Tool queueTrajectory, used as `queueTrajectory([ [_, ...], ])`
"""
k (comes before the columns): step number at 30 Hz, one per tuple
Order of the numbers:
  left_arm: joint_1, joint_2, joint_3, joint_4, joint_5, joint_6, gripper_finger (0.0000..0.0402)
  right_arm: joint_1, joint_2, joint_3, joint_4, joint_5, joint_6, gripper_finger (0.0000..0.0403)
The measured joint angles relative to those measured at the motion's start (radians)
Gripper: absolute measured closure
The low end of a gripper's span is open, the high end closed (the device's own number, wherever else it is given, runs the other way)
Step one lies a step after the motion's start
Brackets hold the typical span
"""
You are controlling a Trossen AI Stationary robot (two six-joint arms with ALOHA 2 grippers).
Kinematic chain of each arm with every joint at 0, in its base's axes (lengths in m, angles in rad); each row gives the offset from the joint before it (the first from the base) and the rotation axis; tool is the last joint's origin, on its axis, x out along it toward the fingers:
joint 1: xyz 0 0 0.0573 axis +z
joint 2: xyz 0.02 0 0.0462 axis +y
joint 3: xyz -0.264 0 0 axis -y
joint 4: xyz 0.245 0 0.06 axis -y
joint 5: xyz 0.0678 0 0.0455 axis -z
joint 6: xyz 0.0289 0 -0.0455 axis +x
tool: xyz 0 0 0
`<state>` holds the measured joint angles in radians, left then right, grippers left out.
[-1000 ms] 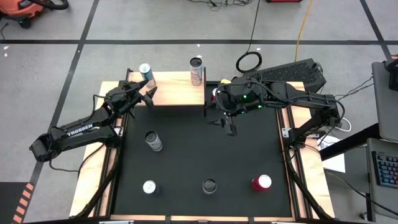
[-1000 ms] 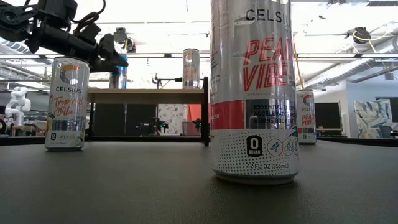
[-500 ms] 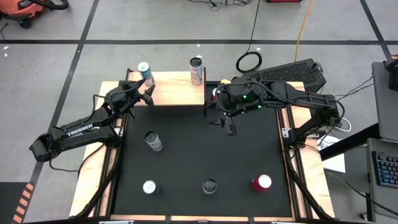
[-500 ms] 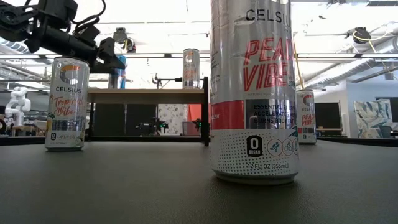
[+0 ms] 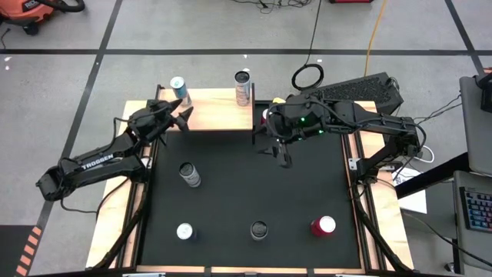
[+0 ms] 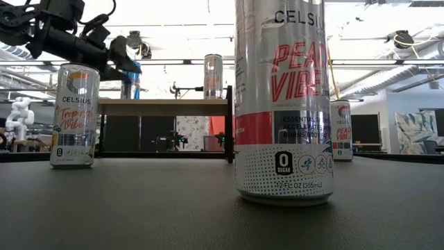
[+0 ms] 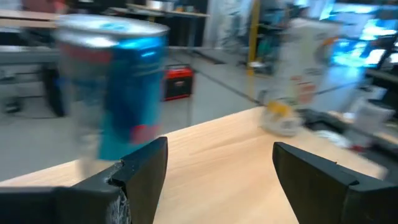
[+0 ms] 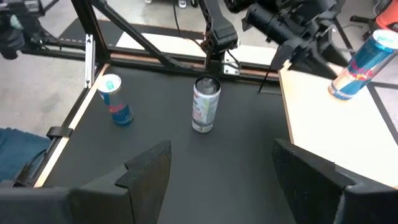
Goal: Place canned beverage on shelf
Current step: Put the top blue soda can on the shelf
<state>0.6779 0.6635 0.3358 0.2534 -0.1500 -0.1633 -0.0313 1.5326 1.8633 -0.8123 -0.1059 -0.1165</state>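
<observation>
The shelf (image 5: 219,109) is a light-wood board on black legs at the table's far side. A blue can (image 5: 179,88) stands upright on the shelf's left end (image 7: 118,87). A silver can (image 5: 243,86) stands upright on its right end (image 6: 213,76). My left gripper (image 5: 183,117) is open and level over the shelf's left part, just near of the blue can. In the left wrist view (image 7: 217,168) the can stands off to one side of the fingers, not between them. My right gripper (image 5: 278,154) hangs open above the mat, right of the shelf, with nothing between its fingers (image 8: 230,168).
Several more cans stand upright on the black mat: one left of centre (image 5: 189,174) and three along the near edge, (image 5: 184,231), (image 5: 258,230) and a red one (image 5: 323,225). Pale wooden rails (image 5: 115,223) run along both sides of the table. The mat's middle (image 5: 254,185) is bare.
</observation>
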Motion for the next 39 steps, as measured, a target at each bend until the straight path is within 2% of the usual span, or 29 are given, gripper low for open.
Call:
queueTrajectory([
  [8, -0.064, -0.027, 0.053, 0.002, 0.221, -0.014, 0.0110, 0.000, 0.000, 0.000, 0.033, 0.000, 0.000, 0.0140],
  [14, -0.098, -0.028, 0.079, 0.001, 0.306, -0.023, 0.0110, 0.000, 0.000, 0.000, 0.031, 0.000, 0.000, 0.0140],
  [18, -0.100, -0.028, 0.087, -0.001, 0.352, -0.091, 0.0110, 0.000, 0.000, 0.000, 0.033, 0.000, 0.000, 0.0140],
  [24, -0.104, -0.029, 0.103, -0.002, 0.437, -0.091, 0.0110, 0.000, 0.000, 0.000, 0.024, -0.001, 0.000, 0.0140],
  [28, -0.115, -0.040, 0.118, -0.001, 0.533, -0.058, 0.0110, 0.000, 0.006, 0.000, 0.045, 0.001, 0.000, 0.0140],
  [33, -0.117, -0.069, 0.132, 0.000, 0.542, -0.068, 0.0110, 0.000, 0.021, -0.001, 0.083, 0.027, -0.011, 0.0140],
  [39, -0.118, -0.087, 0.168, -0.001, 0.543, -0.120, 0.0110, -0.027, 0.070, -0.001, 0.180, 0.027, -0.148, 0.0140],
])
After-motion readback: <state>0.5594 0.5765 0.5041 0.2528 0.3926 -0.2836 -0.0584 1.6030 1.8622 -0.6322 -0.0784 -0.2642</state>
